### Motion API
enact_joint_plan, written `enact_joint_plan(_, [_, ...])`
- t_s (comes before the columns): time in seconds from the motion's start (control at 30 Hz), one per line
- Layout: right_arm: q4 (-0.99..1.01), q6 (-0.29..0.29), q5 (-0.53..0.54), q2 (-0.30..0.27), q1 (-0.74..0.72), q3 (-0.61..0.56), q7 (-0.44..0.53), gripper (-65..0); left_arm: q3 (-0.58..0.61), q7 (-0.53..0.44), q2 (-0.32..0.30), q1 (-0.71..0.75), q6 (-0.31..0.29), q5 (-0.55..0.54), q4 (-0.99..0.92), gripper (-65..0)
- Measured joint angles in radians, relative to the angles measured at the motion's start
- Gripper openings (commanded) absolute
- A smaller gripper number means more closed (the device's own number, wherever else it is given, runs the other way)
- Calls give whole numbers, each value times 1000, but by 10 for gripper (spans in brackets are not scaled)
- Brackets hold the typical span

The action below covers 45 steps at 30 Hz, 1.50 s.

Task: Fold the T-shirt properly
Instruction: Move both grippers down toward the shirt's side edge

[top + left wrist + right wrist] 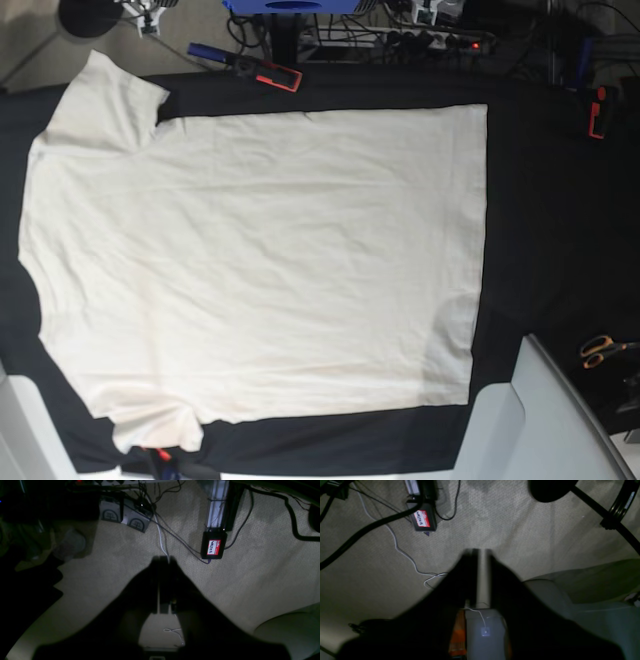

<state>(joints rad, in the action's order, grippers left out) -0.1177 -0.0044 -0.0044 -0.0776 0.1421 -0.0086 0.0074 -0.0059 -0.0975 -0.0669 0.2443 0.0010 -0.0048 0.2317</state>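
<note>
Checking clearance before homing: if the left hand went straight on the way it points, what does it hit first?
Nothing close: the left hand, jaws together, points at bare carpet. A white cable runs just past its tips; depth is unclear.

The left gripper (163,561) shows in its wrist view as a dark silhouette, its two fingers (156,580) pressed together with only a thin seam between them, nothing held; the right gripper (478,552) in its own wrist view stands the same way, fingers (470,575) nearly together along a narrow pale slit, holding nothing; both point down at the floor; in the base view only small arm parts show at the top edge.
</note>
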Motion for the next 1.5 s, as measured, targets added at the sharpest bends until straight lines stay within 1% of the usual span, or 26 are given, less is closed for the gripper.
enact_joint_plan(0.17, [1, 0, 0, 1, 0, 0, 0, -531, 0, -1, 0, 3, 0, 0, 0, -650])
enact_joint_plan(0.9, [0, 0, 3, 3, 12, 2, 0, -540, 0, -3, 0, 3, 0, 0, 0, -650])
enact_joint_plan(0.93, [0, 0, 3, 3, 12, 2, 0, -551, 0, -3, 0, 3, 0, 0, 3, -650])
enact_joint_plan(1.03, [0, 0, 4, 3, 13, 2, 0, -641, 0, -4, -1, 16, 0, 0, 19, -650])
enact_joint_plan(1.07, [-5, 1, 4, 3, 18, 3, 3, -650, 0, -4, -3, 29, 0, 0, 43, -650])
enact_joint_plan(1.17, [-71, 1, 3, 2, 71, 3, -8, -648, 0, -10, -22, 108, 0, 0, 181, -650])
enact_joint_plan(1.2, [-118, 1, 4, 1, 104, 8, -29, -648, 0, 2, -31, 139, 1, 0, 238, -650])
enact_joint_plan(1.27, [-258, 4, 4, 3, 185, 65, -124, -648, -1, 10, -51, 201, 2, -2, 351, -650])
enact_joint_plan(1.33, [-446, 2, 4, 6, 281, 124, -219, -648, -4, 11, -67, 249, 3, -2, 450, -650])
enact_joint_plan(1.47, [-962, 0, 6, 8, 450, 205, -462, -648, -4, 10, -88, 312, 2, -1, 609, -650])
enact_joint_plan(1.5, [-1081, 0, 4, 6, 480, 220, -502, -648, -6, 8, -89, 327, 3, 0, 643, -650])
